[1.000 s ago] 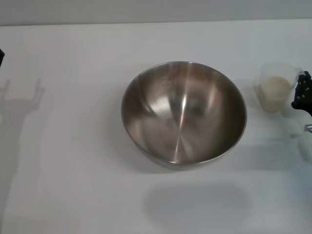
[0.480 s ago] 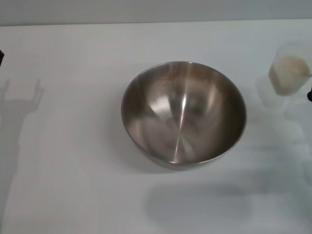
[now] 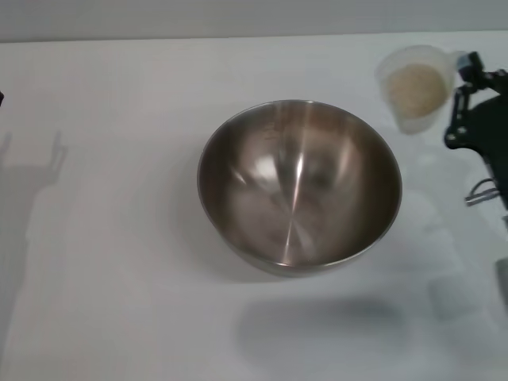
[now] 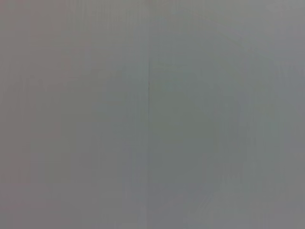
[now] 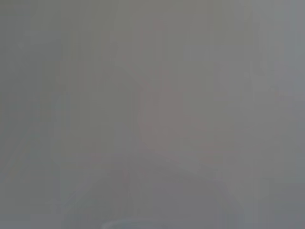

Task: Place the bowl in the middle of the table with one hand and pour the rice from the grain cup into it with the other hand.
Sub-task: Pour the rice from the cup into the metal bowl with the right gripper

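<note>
The steel bowl (image 3: pixel 299 184) stands in the middle of the white table (image 3: pixel 119 302), with nothing inside it. The clear grain cup (image 3: pixel 414 97) hangs in the air beyond the bowl's far right rim, upright, with pale rice (image 3: pixel 414 86) filling its lower part. My right gripper (image 3: pixel 463 73) is shut on the cup's handle side, its black body reaching in from the right edge. Only a dark sliver of the left arm (image 3: pixel 1 98) shows at the left edge. Both wrist views are plain grey and show nothing.
The left arm's shadow (image 3: pixel 32 171) falls on the table at the far left. A soft shadow (image 3: pixel 321 329) lies on the table in front of the bowl. The table's far edge (image 3: pixel 238 38) runs along the top of the head view.
The grain cup has been lifted off the table at the right and carried up and leftward, toward the bowl's far right side, with the right gripper following. The bowl has not moved.
</note>
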{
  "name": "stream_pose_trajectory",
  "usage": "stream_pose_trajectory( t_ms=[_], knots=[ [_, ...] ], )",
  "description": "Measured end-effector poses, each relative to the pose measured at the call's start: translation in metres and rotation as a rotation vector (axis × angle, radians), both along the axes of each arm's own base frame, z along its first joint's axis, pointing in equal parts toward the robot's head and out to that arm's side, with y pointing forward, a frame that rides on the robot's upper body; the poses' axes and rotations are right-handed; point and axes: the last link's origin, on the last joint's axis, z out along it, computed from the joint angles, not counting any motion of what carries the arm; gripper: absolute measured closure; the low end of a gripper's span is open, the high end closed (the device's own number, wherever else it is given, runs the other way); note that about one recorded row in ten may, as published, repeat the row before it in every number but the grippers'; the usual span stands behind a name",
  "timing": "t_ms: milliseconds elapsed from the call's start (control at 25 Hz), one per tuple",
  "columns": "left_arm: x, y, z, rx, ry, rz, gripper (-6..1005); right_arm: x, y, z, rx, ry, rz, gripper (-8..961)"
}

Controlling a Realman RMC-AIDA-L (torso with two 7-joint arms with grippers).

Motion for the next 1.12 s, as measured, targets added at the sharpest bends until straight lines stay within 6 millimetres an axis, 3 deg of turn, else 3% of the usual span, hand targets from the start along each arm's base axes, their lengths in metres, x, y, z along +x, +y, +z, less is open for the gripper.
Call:
stream_pose_trajectory(
  t_ms=[200,240,440,1120],
  knots=[
    [0.0,0.001,0.0,0.0,0.001,-0.002,213,-0.025,-0.006,-0.017,0.109,-0.281,0.095,941],
    [0.001,0.001,0.0,-0.001,0.0,-0.003,213,-0.033,-0.009,-0.024,0.169,-0.431,0.127,942],
    [0.001,0.002,-0.001,-0.003,0.0,-0.003,213,-0.045,-0.019,-0.037,0.268,-0.645,0.183,941],
    [0.001,0.0,-0.002,-0.004,-0.002,0.001,212,-0.052,-0.028,-0.057,0.524,-1.153,0.294,940]
  ],
)
